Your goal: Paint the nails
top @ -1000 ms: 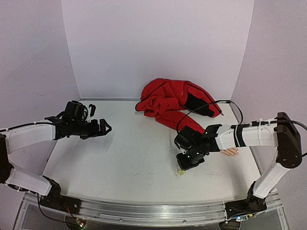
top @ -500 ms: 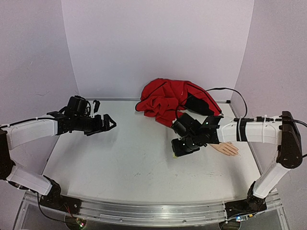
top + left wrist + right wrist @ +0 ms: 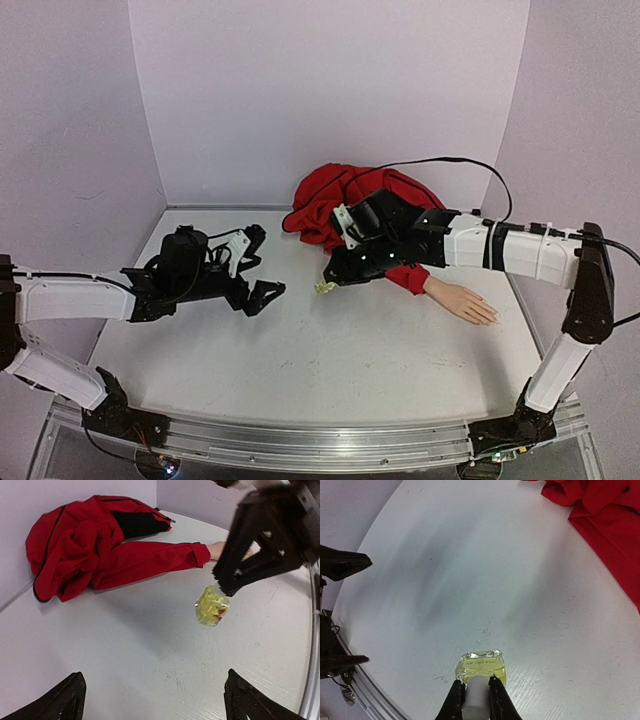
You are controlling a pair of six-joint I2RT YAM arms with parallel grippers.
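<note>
**Right jaws pinching bottle by its cap; left jaws spread wide**

Top view, 9 o'clock: left arm (image 3: 75,298) is lying low over the worktop (image 3: 300,370), wrist pointing twd 3 o'clock. Left jaws are standing spread wide w/ nothing btwn them. In the left wrist view their two black tips are sitting at the bottom corners, bare worktop btwn.

Centre: a small clear yellowish bottle (image 3: 325,287) is hanging at the tip of the right jaws. It is near the spread left jaws, on their 3 o'clock side, not touching them. In the right wrist view the right jaws are pressing together on the bottle's white cap (image 3: 475,696), glass body pointing down at the worktop. Bottle looks lifted off the surface, but can't tell for sure.

12–1 o'clock: red jacket (image 3: 330,205) is lying crumpled against the back wall, one sleeve (image 3: 405,278) running out twd 4 o'clock. Right arm (image 3: 510,250) is stretching in from 3 o'clock across the jacket, a black cable (image 3: 440,160) arching above it.

3–4 o'clock: pale mannequin hand (image 3: 462,300) is sticking out of the sleeve cuff, lying flat on the worktop, fingers pointing twd 4 o'clock. Nails (image 3: 489,317) are sitting at those fingertips, too small to tell any paint on them. Hand is lying well apart from the bottle, and neither pair of jaws is touching it.
</note>
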